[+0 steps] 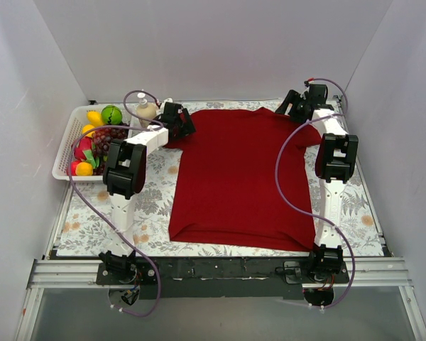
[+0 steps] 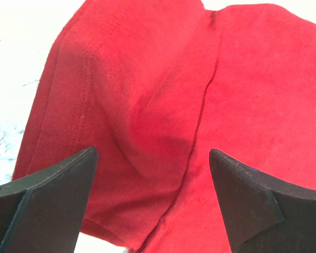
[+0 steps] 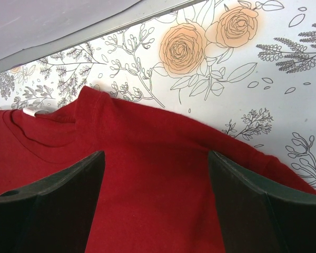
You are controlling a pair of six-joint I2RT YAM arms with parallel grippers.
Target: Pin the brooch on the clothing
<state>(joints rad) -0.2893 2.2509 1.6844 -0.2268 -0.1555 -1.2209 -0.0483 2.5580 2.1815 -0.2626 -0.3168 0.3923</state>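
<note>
Red clothing (image 1: 241, 177) lay under the left hand (image 2: 151, 158) and right hand (image 3: 155, 155), both gaping empty; no brooch visible, pinning seemingly unstarted.

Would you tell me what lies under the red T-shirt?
The floral table cover shows around the T-shirt and evidently continues beneath it; anything else under the fabric is covered and cannot be seen.

Plain white walls (image 1: 199, 42) close in three sides of a floral-printed tabletop (image 1: 156, 195) under even light; a metal rail (image 1: 64, 273) edges its near side.
</note>
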